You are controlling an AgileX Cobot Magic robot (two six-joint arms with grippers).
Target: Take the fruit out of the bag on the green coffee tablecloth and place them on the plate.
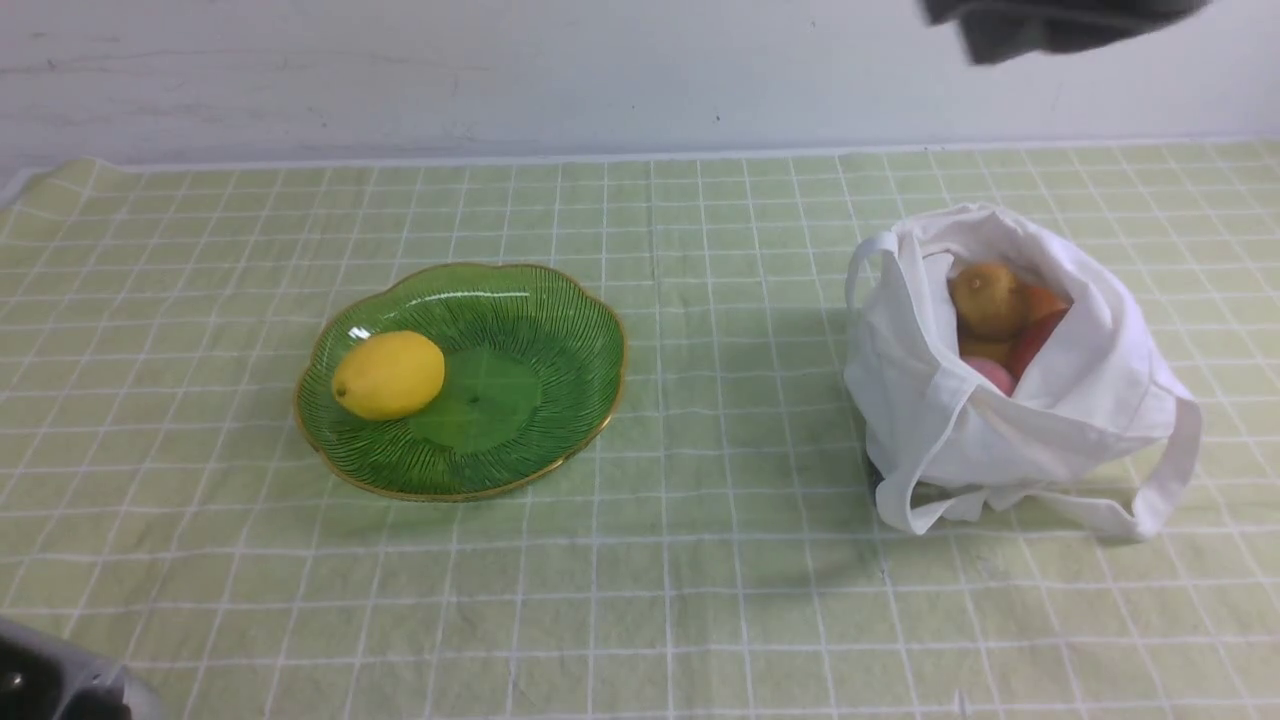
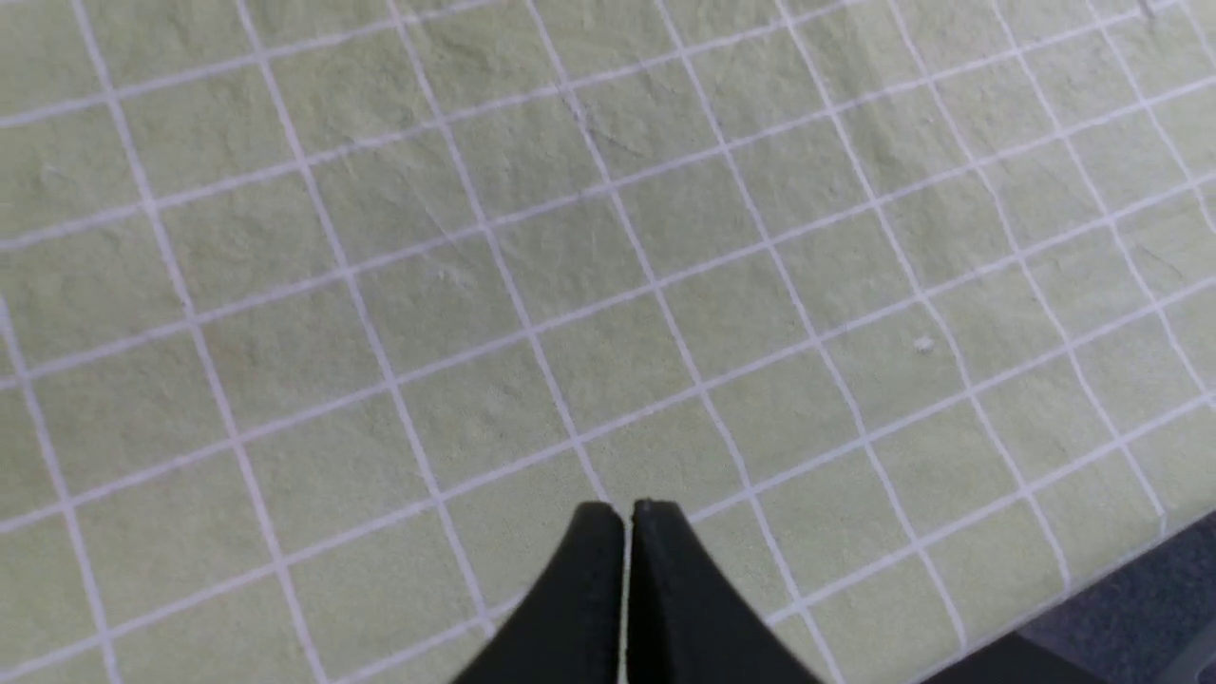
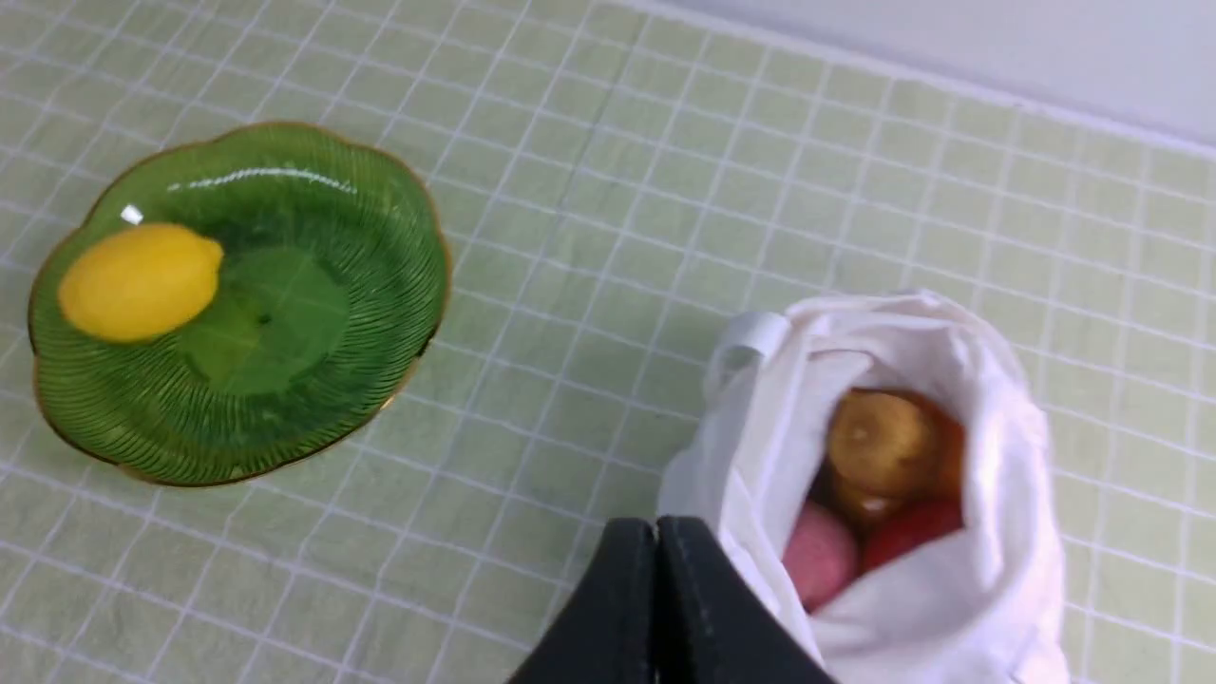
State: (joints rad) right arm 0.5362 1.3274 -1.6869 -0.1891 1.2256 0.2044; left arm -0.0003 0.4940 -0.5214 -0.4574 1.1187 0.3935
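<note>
The plate (image 1: 560, 400) sits left of centre on the green coffee tablecloth (image 1: 700, 560). The lemon (image 1: 388, 375) lies on the plate's left part, resting on the ribbed glass.

Well apart to the right, the bag (image 1: 1050, 420) slumps with its mouth gaping. One strap loops at its far left and the other trails on the cloth at its near right. Folds of cloth hide most of the fruit inside. A brownish-yellow fruit (image 1: 985, 298) is on top, with an orange sliver (image 1: 1045, 300) behind it. A red one (image 1: 1035, 340) and a pink one (image 1: 990, 375) lie lower, and there may be another beneath them.

The left gripper (image 2: 627, 513) hangs over bare cloth. Its black fingers are pressed together with a hairline between them, and they hold nothing. The right gripper (image 3: 655, 527) is also pressed together and empty, raised above the cloth close to the bag.

From the front, the right arm (image 1: 1050, 25) is only a blurred dark shape cut off at the top right. The left arm (image 1: 50, 680) is a grey corner at the near left.
</note>
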